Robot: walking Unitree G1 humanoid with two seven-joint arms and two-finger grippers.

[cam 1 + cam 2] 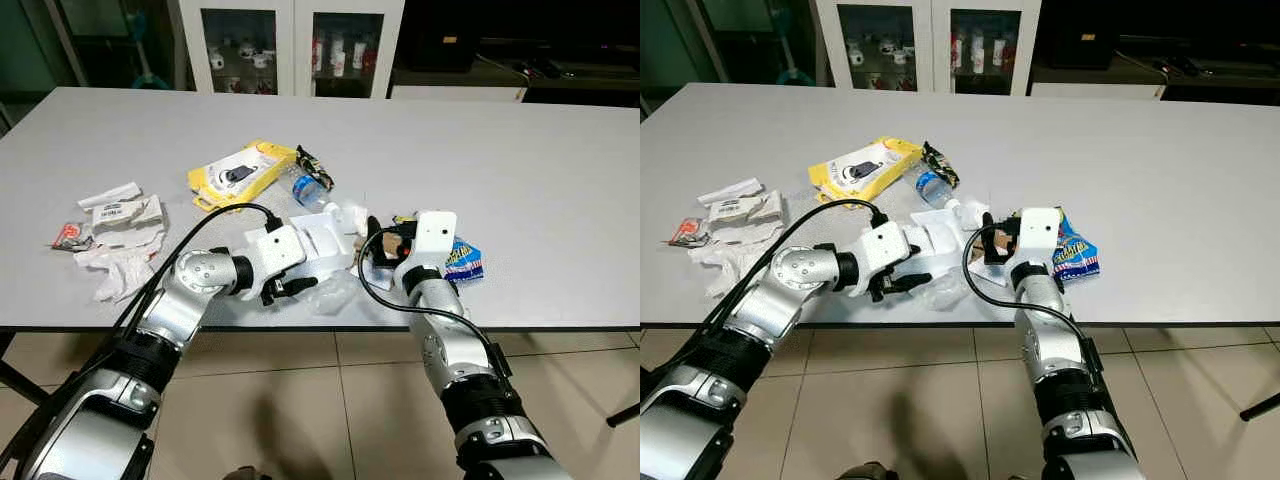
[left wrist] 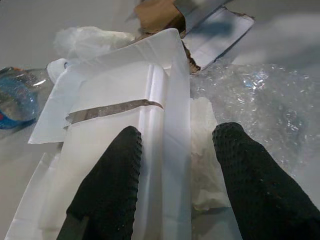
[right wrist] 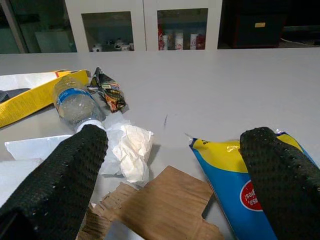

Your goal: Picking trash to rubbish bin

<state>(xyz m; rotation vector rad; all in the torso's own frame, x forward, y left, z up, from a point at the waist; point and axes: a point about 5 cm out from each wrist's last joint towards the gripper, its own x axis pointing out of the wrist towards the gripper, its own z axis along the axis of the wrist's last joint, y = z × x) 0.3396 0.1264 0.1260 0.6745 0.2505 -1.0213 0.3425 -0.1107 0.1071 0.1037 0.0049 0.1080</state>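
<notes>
We find both grippers poised at the near table edge, picking not yet begun. Our left gripper, jaws wide, straddles the edge of the white foam box; our right gripper, jaws wide, overhangs the brown cardboard. Next: close and lift.

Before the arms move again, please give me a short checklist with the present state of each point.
1. Left tool open: ok, both black fingers apart.
2. Left tool over a target: ok, fingers straddle the edge of the white foam box.
3. Right tool open: ok, wide gap.
4. Right tool over a target: ok, torn brown cardboard lies between its fingers, with the blue snack bag beside it.
5. Neighbours: not ok, crumpled tissue and water bottle lie close.
6. Rubbish bin located: cannot tell.
</notes>
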